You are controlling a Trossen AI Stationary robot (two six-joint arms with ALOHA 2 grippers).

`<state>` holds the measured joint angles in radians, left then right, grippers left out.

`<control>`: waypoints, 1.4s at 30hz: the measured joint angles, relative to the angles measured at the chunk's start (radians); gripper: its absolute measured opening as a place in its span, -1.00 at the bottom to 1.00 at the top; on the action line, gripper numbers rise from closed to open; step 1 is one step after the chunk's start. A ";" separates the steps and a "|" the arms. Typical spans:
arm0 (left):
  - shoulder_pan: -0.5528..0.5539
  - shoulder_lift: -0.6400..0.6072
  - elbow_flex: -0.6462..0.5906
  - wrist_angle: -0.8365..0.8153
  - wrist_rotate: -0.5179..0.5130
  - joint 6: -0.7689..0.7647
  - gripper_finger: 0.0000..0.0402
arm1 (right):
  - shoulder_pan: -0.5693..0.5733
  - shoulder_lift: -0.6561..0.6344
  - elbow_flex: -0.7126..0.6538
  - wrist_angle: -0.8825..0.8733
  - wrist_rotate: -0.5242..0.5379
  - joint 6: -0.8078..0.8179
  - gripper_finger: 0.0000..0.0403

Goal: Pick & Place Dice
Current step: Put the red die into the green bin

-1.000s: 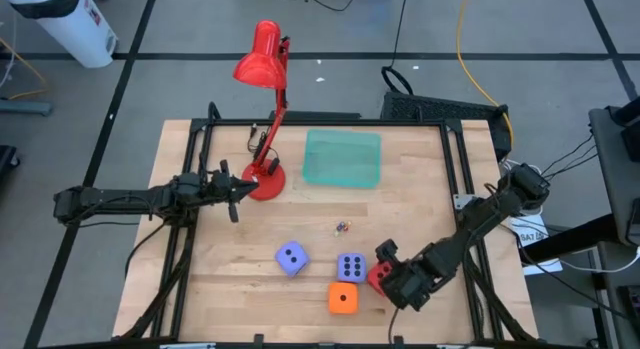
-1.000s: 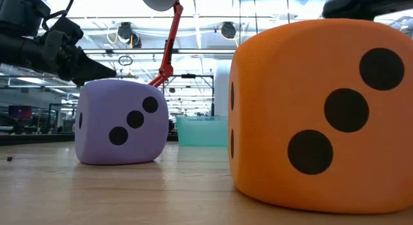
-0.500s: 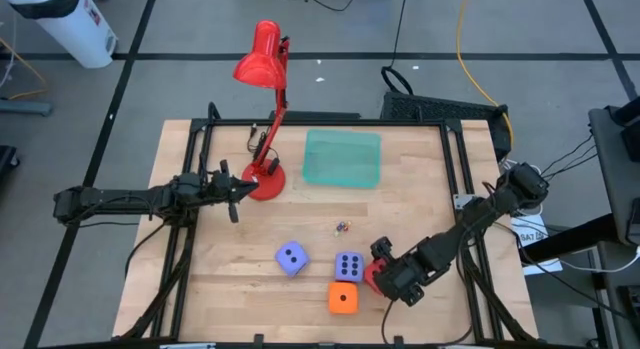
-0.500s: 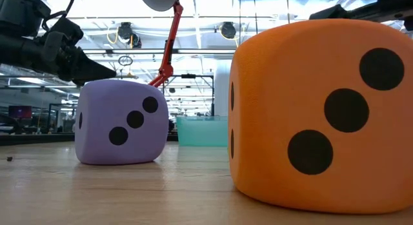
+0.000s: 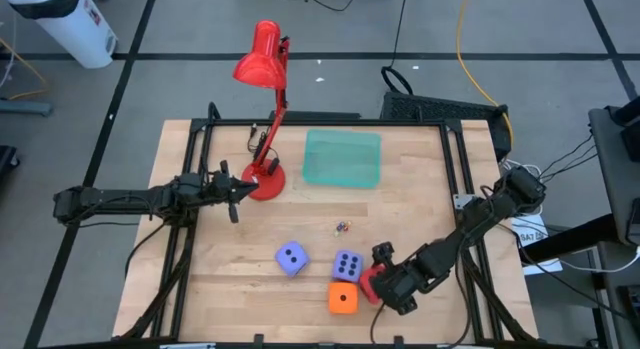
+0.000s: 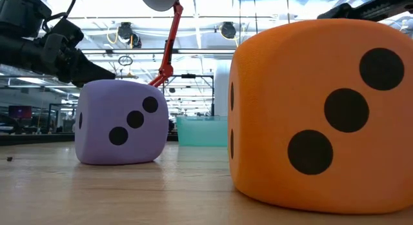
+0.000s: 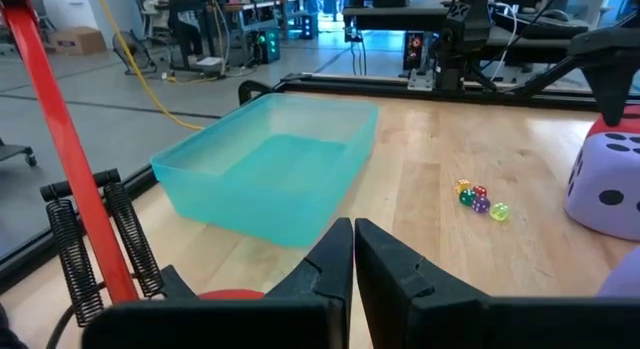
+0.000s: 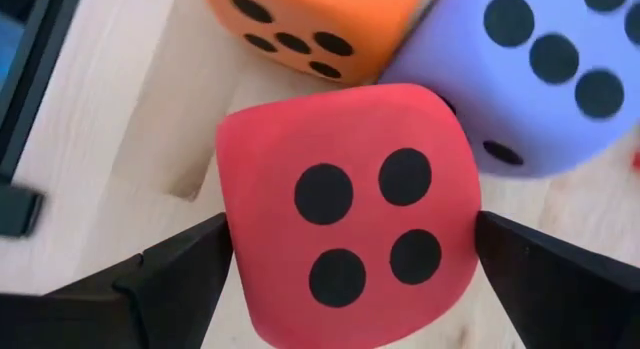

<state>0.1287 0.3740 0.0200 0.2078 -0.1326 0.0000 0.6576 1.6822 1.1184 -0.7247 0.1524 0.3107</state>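
The red die (image 8: 350, 214), four pips up, rests on the table next to the orange die (image 5: 343, 298) and a lavender die (image 5: 347, 265). Another lavender die (image 5: 291, 257) sits farther left. My right gripper (image 5: 378, 285) points steeply down over the red die, open. Its two fingers (image 8: 180, 279) stand on either side of the die and hide most of it in the high view. My left gripper (image 5: 236, 196) waits shut and level beside the red lamp's base (image 5: 265, 181). My right gripper comes at the red die from above, one fingertip beside each of two opposite side faces (image 8: 228, 239). I cannot tell whether the tips touch those faces. The die sits flat on the table.
A teal tray (image 5: 342, 157) stands at the far middle of the table. Several tiny coloured dice (image 5: 343, 227) lie between it and the big dice. The red lamp (image 5: 262, 64) leans out over the far left edge. Bare wood lies at the near left.
My right gripper has come down over the red die, shifted a little toward the orange die and rolled about its own pointing line. It stays open. The red die has shifted a little toward the orange die, and the lavender die beside it has turned slightly.
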 joint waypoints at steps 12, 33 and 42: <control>0.000 0.000 0.000 0.001 0.000 0.013 -0.88 | -0.001 0.003 -0.038 -0.326 0.002 0.293 0.96; 0.000 0.001 0.000 0.004 -0.001 0.010 -0.88 | -0.022 -0.313 -0.006 -0.287 0.157 0.217 0.96; 0.000 0.001 0.000 0.004 -0.004 0.010 -0.88 | -0.141 -0.359 -0.006 -0.006 0.037 -0.021 0.98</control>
<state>0.1286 0.3752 0.0200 0.2123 -0.1371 0.0101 0.5169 1.3237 1.1126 -0.7304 0.1889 0.2896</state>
